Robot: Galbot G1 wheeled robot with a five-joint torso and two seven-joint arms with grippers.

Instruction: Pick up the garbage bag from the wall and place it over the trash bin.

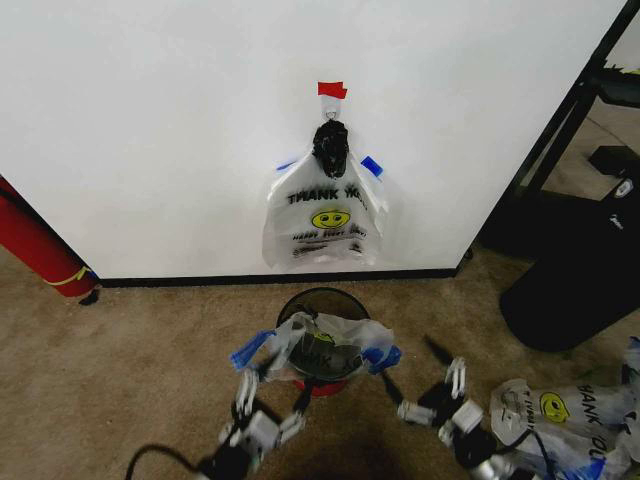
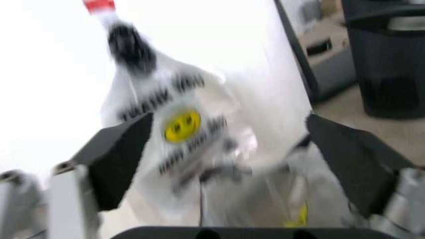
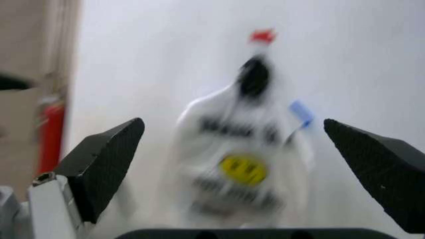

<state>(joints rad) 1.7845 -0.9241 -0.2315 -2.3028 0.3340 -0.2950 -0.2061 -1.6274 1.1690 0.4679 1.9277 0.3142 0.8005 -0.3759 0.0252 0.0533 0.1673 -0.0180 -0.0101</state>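
Observation:
A translucent white garbage bag (image 1: 325, 212) with "THANK YOU" print and a yellow smiley hangs on the white wall (image 1: 150, 120) under a piece of red tape (image 1: 332, 90). It also shows, blurred, ahead of both wrist cameras: garbage bag (image 2: 174, 122), garbage bag (image 3: 242, 164). Below it on the carpet stands the round black mesh trash bin (image 1: 322, 298), with another such bag (image 1: 320, 345) with blue-taped handles draped over its near rim. My left gripper (image 1: 270, 392) is open just in front of the bin's left side. My right gripper (image 1: 432, 393) is open to the bin's right. Nothing is between either pair of fingers.
A long red cylinder (image 1: 35, 245) with a yellow band leans at the wall's left end. A black frame (image 1: 560, 120) and a large black container (image 1: 575, 275) stand to the right. More printed bags (image 1: 560, 415) lie on the carpet at the lower right.

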